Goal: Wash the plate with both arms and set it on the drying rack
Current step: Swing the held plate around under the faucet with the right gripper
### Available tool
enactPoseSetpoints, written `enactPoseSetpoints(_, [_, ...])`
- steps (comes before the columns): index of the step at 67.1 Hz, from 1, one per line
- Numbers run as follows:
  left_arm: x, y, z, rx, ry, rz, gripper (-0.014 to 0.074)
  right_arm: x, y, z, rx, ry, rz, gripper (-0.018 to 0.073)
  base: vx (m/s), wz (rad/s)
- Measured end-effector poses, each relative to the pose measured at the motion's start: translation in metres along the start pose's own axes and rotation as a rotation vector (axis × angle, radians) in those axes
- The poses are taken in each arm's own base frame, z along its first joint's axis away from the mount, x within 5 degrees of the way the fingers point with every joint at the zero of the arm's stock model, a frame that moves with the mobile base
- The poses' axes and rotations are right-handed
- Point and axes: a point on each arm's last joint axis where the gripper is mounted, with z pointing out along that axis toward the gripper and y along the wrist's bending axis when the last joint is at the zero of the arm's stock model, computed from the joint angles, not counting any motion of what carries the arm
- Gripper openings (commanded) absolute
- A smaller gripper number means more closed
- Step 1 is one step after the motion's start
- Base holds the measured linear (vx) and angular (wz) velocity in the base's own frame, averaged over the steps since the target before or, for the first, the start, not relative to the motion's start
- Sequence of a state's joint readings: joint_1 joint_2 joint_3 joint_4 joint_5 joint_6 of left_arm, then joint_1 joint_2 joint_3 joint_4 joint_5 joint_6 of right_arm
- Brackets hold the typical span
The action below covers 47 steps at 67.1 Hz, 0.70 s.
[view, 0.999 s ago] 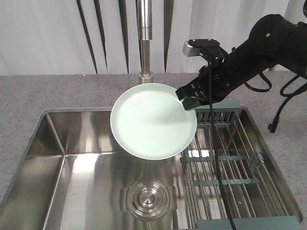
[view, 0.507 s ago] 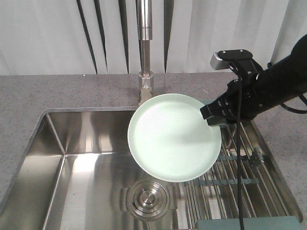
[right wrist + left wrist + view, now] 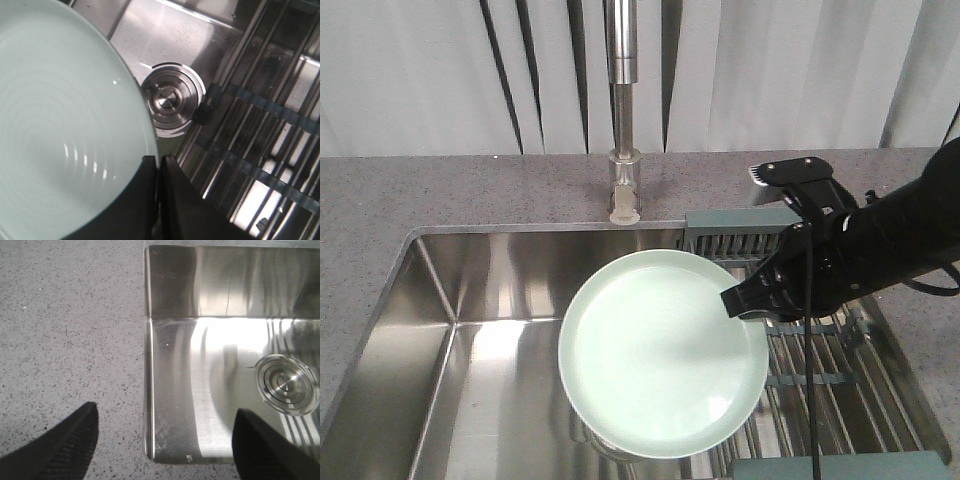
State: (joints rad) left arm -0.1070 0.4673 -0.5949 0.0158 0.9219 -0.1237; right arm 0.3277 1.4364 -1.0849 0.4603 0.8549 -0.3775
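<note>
The plate (image 3: 660, 355) fills the lower middle of the front view, held over the sink (image 3: 470, 300); it hides nearly all of the drain there and the left edge of the rack (image 3: 825, 350). The right gripper (image 3: 745, 300) is clenched on the plate's right rim, its fingers pinching the rim in the wrist view. The black right arm (image 3: 890, 240) runs off the right edge, and the tap (image 3: 623, 100) is cut off at the top. The left gripper (image 3: 165, 412) shows only two dark ribbed fingertips in the lower corners, spread wide with nothing between them, above speckled grey counter (image 3: 65, 340) and the sink's corner. The plate is smooth, glossy pale green and round; the sink is brushed steel; the drain (image 3: 172, 100) is ringed metal; the rack is steel rods with grey-green cross pieces
</note>
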Motion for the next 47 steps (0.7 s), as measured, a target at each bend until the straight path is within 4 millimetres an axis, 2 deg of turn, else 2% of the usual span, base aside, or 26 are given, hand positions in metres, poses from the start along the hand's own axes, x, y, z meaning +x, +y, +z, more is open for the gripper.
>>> enactPoseSetpoints(13, [0.0,0.0,0.0,0.0,0.0,0.0,0.0515,-0.007,0.023,0.01,-0.036,-0.013,-0.025,-0.0001,0.0,0.0])
enactPoseSetpoints(26, [0.0,0.0,0.0,0.0,0.001,0.0,0.0515,-0.026,0.036,0.026,-0.063,-0.004,-0.055,-0.0001,0.0,0.0])
enactPoseSetpoints(47, [0.0,0.0,0.0,0.0,0.002,0.0,0.0515,-0.062,0.035,0.05,-0.071,0.002,-0.073,-0.0001,0.0,0.0])
